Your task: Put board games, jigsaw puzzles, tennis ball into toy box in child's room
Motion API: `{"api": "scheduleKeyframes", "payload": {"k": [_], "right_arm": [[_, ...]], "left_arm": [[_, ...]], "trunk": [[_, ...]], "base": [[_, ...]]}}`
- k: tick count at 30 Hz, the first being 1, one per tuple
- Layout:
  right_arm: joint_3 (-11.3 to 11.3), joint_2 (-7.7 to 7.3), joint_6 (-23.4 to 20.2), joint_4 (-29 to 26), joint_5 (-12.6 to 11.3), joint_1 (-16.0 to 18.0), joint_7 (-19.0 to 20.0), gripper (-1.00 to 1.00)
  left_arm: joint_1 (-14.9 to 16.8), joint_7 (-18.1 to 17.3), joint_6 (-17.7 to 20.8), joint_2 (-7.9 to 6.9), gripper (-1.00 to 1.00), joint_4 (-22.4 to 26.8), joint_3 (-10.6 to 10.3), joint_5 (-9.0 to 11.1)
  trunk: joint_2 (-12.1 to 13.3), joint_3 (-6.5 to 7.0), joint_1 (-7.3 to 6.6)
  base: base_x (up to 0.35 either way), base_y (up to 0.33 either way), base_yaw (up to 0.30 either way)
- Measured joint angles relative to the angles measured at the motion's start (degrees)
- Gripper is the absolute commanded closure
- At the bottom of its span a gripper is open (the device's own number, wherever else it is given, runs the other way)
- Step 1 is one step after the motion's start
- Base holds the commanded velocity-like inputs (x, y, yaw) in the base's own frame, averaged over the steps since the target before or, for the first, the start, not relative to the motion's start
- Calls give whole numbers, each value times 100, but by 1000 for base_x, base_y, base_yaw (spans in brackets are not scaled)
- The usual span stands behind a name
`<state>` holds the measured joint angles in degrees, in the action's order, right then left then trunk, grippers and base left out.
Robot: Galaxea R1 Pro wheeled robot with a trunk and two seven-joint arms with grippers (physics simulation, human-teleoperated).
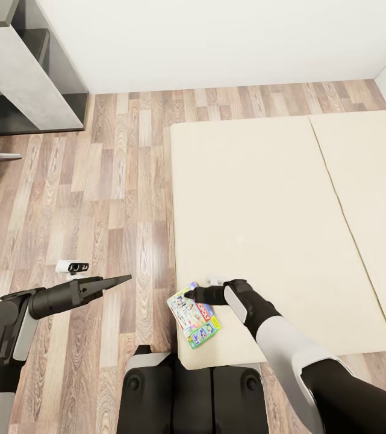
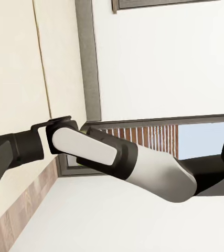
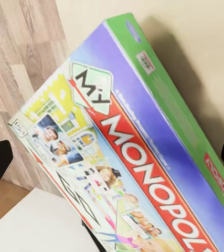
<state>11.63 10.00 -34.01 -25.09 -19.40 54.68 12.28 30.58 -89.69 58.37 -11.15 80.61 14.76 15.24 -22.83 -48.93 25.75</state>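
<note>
Step in hand: fetching a board game [image 1: 194,314] off the bed [image 1: 265,229], box at mattress corner, 6 o'clock. Right gripper [image 1: 200,295] at it, jaws spread, nothing clamped yet. Left gripper [image 1: 117,280] can't tell. Next: close, lift.

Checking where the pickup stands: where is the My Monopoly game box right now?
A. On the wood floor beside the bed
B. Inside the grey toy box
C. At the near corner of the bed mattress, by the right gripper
C: the My Monopoly game box lies on the bed mattress's near corner, with the right gripper right at it.
</note>
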Motion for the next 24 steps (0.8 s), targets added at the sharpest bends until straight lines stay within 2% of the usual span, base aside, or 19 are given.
{"api": "scheduleKeyframes", "payload": {"k": [5,24], "right_arm": [[-1,0,7,-1,-143,3,-7,-100],[1,0,27,-1,-145,-1,-12,-100]], "left_arm": [[0,0,0,0,-100,2,0,0],[0,0,0,0,-100,3,0,-3]], "trunk": [[0,0,0],[0,28,0]], "base": [[0,0,0],[0,0,0]]}}
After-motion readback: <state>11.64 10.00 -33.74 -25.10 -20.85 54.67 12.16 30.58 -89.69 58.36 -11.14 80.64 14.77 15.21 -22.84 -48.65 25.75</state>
